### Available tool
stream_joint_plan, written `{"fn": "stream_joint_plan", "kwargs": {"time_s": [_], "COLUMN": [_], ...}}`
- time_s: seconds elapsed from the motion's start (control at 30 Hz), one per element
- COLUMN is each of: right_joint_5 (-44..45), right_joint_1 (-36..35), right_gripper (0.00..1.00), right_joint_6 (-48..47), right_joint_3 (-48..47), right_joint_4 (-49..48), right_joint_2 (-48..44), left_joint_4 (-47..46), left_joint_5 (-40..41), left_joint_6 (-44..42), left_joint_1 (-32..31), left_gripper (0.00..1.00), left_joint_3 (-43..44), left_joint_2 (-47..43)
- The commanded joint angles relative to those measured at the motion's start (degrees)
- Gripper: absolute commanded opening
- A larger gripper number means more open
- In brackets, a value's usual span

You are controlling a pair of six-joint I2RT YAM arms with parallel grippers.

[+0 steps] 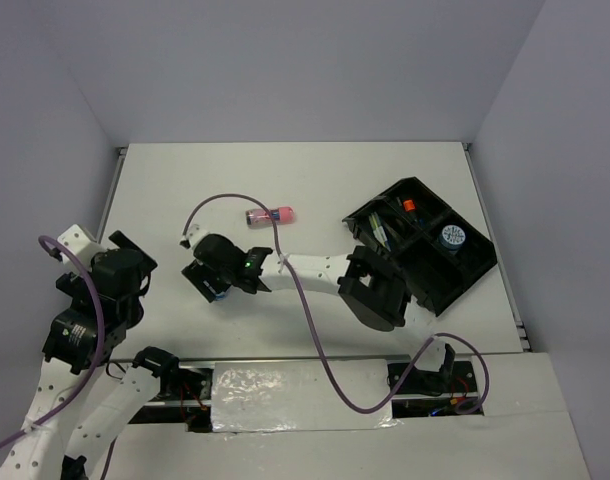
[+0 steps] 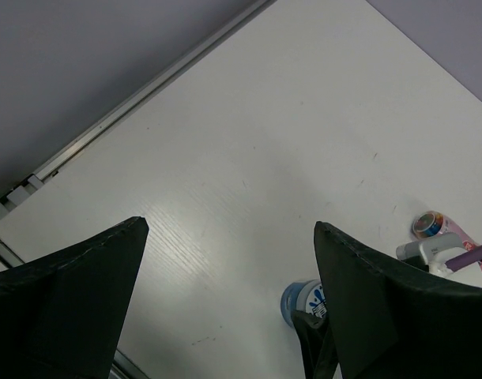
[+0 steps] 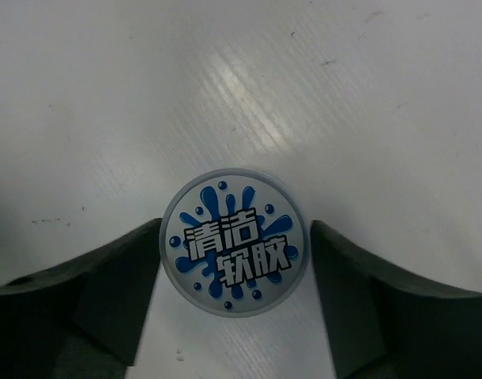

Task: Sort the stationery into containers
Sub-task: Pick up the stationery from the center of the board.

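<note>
- Slippage is the main hazard. The blue-and-white disc [image 3: 235,254] lies flat on the bench [image 1: 285,170] between the fingers of the right gripper [image 3: 237,229]. The jaws stand wide, one just beside each side of the rim, and I can make out no firm hold.
- A round rim gives flat pads little to bite on, so an off-centre squeeze could squirt the disc forward or back out of the gap.
- Fingers set too high might catch only the top edge and tip it. Set too low, they would scrape the bench.
- The black organiser tray [image 1: 482,262] sits well off to that gripper's right, with a matching disc [image 1: 451,237] in one compartment. A weak grip could drop the load on the way, or land it on a divider.
- The purple cable [image 1: 315,330] trailing along the arm might tug or snag.
- The left gripper [image 2: 229,223] is spread fully and holds nothing, well to the left. A pink tube [image 1: 270,215] lies beyond the right gripper, apart from it.
- The bench is white, smooth and glossy with glare, so things would likely slide easily. Plain grey-lilac walls [image 1: 285,60] close it in.
</note>
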State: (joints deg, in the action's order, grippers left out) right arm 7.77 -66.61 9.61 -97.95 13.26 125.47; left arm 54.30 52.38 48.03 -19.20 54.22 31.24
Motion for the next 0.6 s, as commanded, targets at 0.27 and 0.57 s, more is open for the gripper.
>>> {"fn": "stream_joint_plan", "kwargs": {"time_s": [0.27,0.57], "right_joint_5": [1.72,20.54], "right_joint_1": [2.18,47.93], "right_gripper": [0.14,0.13], "right_joint_6": [-0.03,13.16], "right_joint_3": [11.27,41.5], "right_joint_4": [-8.07,8.36], "right_joint_2": [-15.31,-55.49], "left_joint_4": [-3.68,-6.4], "left_joint_5": [-1.23,-4.74], "left_joint_6": [-3.12,-6.54], "left_joint_1": [0.22,0.39], "left_gripper": [0.99,0.99], "left_joint_3": [-0.25,-0.78], "left_joint_2": [0.31,1.63]}}
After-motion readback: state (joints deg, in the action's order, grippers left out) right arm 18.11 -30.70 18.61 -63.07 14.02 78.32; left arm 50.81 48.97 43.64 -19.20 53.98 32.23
